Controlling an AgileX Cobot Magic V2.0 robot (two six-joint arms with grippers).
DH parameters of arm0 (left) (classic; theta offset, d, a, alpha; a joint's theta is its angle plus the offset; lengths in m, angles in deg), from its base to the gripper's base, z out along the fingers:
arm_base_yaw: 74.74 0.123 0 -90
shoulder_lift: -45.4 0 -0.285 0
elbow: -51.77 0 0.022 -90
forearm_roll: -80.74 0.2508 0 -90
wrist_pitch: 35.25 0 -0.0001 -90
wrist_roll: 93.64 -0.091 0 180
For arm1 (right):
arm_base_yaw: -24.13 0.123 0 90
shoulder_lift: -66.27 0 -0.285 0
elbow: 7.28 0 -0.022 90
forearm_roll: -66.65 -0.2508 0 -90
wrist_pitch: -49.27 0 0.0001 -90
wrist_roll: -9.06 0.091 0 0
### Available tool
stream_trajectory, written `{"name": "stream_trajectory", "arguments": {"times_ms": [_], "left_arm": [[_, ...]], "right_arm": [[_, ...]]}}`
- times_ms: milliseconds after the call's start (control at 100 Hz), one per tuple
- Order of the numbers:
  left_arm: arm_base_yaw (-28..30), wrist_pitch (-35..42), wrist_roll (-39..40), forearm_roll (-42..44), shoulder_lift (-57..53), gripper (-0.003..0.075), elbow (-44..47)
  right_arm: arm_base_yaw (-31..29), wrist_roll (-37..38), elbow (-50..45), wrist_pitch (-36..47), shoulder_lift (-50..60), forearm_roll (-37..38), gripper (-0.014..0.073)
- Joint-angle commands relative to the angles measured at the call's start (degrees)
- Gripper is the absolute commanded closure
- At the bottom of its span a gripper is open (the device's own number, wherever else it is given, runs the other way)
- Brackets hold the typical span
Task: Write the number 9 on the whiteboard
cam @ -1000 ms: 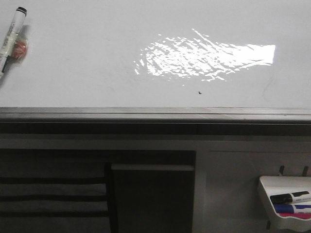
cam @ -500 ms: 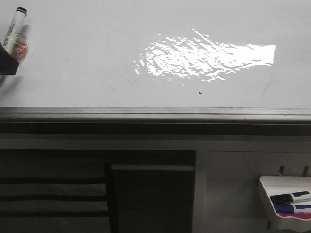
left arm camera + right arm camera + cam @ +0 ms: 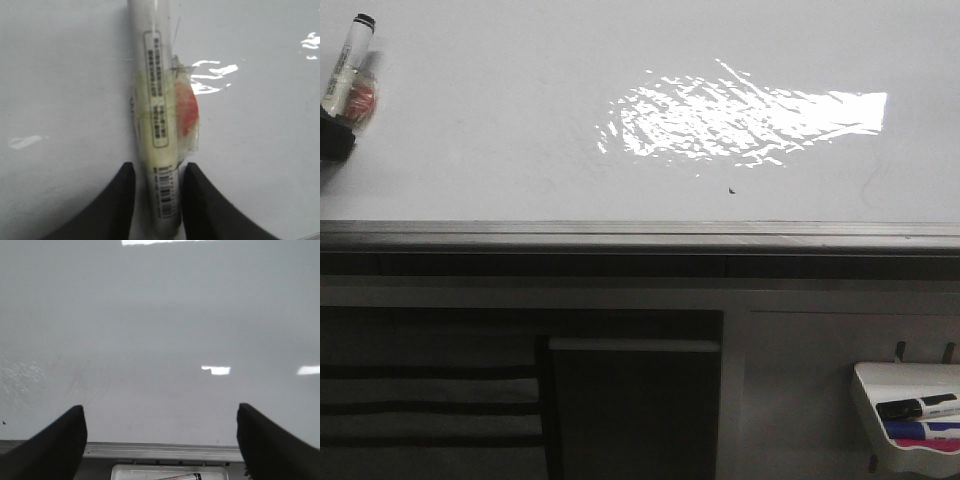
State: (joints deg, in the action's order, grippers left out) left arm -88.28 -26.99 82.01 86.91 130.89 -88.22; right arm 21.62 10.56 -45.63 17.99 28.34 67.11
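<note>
The whiteboard fills the upper half of the front view, glossy white with a bright glare patch. The number 9 is not in view. A white marker with a black cap lies against the board at the far left, with a red lump taped to it. My left gripper shows as a dark shape at the marker's lower end. In the left wrist view the left gripper is open, its fingers straddling the marker with narrow gaps on both sides. My right gripper is wide open over the board's lower edge, holding nothing.
A grey metal rail runs along the board's lower edge. A tiny black speck sits below the glare. A white marker tray with black, blue and red markers hangs at the lower right; this tray also shows under the right gripper.
My left gripper has come in from the left edge and now covers the marker's lower end, where earlier the whole marker was bare. The marker has not moved.
</note>
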Motion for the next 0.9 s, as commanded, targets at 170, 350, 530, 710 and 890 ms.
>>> {"name": "stream_trajectory", "arguments": {"times_ms": [170, 350, 530, 710, 890], "left_arm": [[-0.45, 3.86, 0.18, -0.12, -1.11, 0.0661, -1.92], [-0.45, 3.32, 0.18, -0.12, -2.13, 0.0710, -1.92], [-2.40, -11.60, 0.18, -0.73, -7.63, 0.0741, -5.03], [-7.64, -31.61, 0.03, -0.73, -13.11, 0.0741, -13.14], [-15.25, -51.19, -8.43, -2.87, -13.61, 0.0741, -21.44]], "right_arm": [[-0.26, -0.51, 2.01, 4.22, -0.80, 0.26, 0.0047], [-0.26, -0.51, 2.01, 4.36, -0.80, 0.26, 0.0047], [-0.15, -0.51, 3.24, 2.12, -1.49, -2.10, 0.0048], [1.57, -0.93, 9.42, -6.50, -7.40, -2.82, 0.0053], [7.10, -9.15, 16.78, -15.48, -16.25, -7.84, 0.0053]]}}
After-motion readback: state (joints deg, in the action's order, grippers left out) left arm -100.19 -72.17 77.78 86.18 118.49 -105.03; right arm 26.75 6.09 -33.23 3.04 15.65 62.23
